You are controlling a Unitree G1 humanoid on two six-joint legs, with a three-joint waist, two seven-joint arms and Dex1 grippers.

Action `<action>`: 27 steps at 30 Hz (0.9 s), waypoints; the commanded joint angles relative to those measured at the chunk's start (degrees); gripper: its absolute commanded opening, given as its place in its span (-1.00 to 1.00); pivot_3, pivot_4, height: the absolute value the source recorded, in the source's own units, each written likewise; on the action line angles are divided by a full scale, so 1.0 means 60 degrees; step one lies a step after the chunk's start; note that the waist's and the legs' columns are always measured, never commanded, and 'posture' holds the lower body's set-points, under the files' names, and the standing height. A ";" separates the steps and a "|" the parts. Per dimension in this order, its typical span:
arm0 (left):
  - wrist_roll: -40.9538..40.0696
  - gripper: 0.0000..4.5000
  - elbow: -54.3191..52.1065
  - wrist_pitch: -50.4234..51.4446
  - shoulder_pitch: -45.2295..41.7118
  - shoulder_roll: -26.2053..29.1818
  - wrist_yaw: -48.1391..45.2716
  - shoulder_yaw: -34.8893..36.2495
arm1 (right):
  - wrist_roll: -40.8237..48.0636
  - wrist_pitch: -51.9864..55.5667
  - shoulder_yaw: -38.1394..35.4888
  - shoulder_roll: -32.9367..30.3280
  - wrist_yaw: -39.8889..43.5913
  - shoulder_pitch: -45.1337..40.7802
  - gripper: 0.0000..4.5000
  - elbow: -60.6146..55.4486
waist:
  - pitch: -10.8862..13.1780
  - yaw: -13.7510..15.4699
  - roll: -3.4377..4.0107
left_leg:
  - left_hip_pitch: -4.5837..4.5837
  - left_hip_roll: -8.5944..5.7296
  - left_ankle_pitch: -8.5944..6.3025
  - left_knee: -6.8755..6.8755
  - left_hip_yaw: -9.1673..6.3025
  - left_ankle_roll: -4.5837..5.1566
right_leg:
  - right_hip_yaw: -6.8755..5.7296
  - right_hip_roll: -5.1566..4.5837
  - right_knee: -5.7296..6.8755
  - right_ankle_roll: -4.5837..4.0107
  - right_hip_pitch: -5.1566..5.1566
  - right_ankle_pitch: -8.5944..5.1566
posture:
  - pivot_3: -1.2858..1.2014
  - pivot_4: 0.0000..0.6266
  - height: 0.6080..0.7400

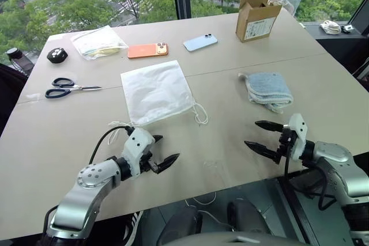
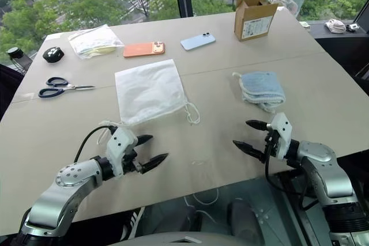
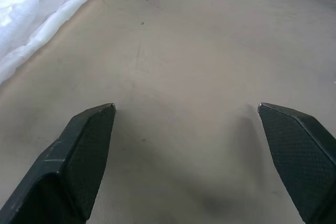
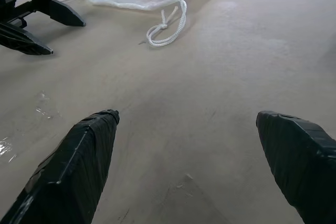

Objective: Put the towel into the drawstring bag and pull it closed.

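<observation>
White fabric identifies the drawstring bag (image 1: pixel 155 91), lying flat at the middle of the table (image 1: pixel 52 136) in the head view, cords at its near edge. Right of it, well apart, lies the folded light blue towel (image 1: pixel 266 89). Left gripper (image 1: pixel 164 151) and right gripper (image 1: pixel 262 136) hover over the near table, jaws spread, holding nothing. Left wrist view: spread jaws over bare table, the bag's edge and a cord loop beyond. Right wrist view: spread jaws; the bag and the left gripper lie beyond.
</observation>
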 commanded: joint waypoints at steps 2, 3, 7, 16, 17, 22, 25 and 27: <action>-0.0180 0.99 0.0060 -0.0045 -0.0030 -0.0181 -0.0010 0.0029 | -0.0158 -0.0373 -0.0146 0.0050 -0.0163 0.0031 1.00 -0.0215 | 0.0001 0.0007 0.0001 | 0.0000 0.0000 0.0000 -0.0001 0.0000 0.0000 | 0.0000 0.0000 -0.0002 0.0000 0.0000 0.0000 | 0.03 -0.52 1.00; -0.0216 0.99 0.0114 -0.0075 -0.0092 -0.0260 0.0030 0.0040 | -0.0186 -0.0406 -0.0161 0.0072 -0.0200 0.0044 1.00 -0.0229 | 0.0002 0.0028 0.0003 | 0.0000 0.0000 0.0000 -0.0001 0.0000 0.0000 | 0.0000 0.0000 -0.0004 0.0000 0.0001 0.0000 | 0.03 -0.52 1.00; -0.0227 0.99 0.0233 -0.0161 -0.0164 -0.0386 0.0033 0.0109 | -0.0224 -0.0509 -0.0239 0.0088 -0.0273 0.0016 1.00 -0.0161 | 0.0003 0.0152 0.0001 | 0.0000 0.0000 0.0000 0.0001 -0.0002 0.0000 | -0.0003 0.0000 -0.0009 0.0000 0.0005 0.0000 | 0.03 -0.52 1.00; -0.0537 0.99 0.0309 -0.0586 -0.0212 -0.0750 0.0055 0.0391 | -0.0199 -0.0541 -0.0270 0.0096 -0.0349 0.0018 1.00 -0.0276 | 0.0006 0.0160 0.0002 | 0.0000 0.0000 0.0000 0.0001 -0.0005 0.0000 | -0.0007 0.0000 -0.0015 0.0000 0.0009 0.0000 | 0.03 -0.52 1.00; -0.0641 0.99 0.0279 -0.0560 -0.0290 -0.0822 0.0120 0.0536 | -0.0151 -0.0536 -0.0278 0.0106 -0.0331 0.0008 1.00 -0.0333 | 0.0008 0.0160 0.0000 | -0.0001 0.0000 0.0000 0.0001 -0.0005 0.0000 | -0.0007 0.0000 -0.0019 0.0000 0.0009 0.0000 | 0.03 -0.52 1.00; -0.0558 0.99 0.1020 -0.0936 -0.1825 -0.0904 0.0988 0.1672 | 0.0457 -0.0388 -0.0312 0.0218 -0.0276 0.0028 1.00 -0.1394 | 0.0021 0.0180 -0.0002 | -0.0004 0.0006 0.0000 0.0007 -0.0021 -0.0001 | -0.0027 0.0007 -0.0020 0.0000 0.0012 0.0000 | 0.03 -0.52 1.00; -0.0051 0.99 0.1718 -0.1311 -0.2508 -0.0743 0.1132 0.1658 | 0.0433 -0.0183 -0.0078 0.0263 -0.0484 -0.0134 1.00 -0.1841 | 0.0019 0.0161 -0.0005 | -0.0004 0.0007 0.0000 0.0011 -0.0019 -0.0001 | -0.0026 0.0008 -0.0021 0.0000 0.0014 0.0000 | 0.03 -0.52 1.00; 0.0522 0.99 0.2270 -0.1813 -0.2829 -0.0457 0.0953 0.1302 | 0.0440 -0.0040 0.0075 0.0343 -0.0629 -0.0384 1.00 -0.2073 | 0.0020 0.0132 -0.0004 | -0.0004 0.0007 0.0000 0.0010 -0.0012 0.0000 | -0.0021 0.0007 -0.0042 0.0001 0.0016 0.0001 | 0.03 -0.52 1.00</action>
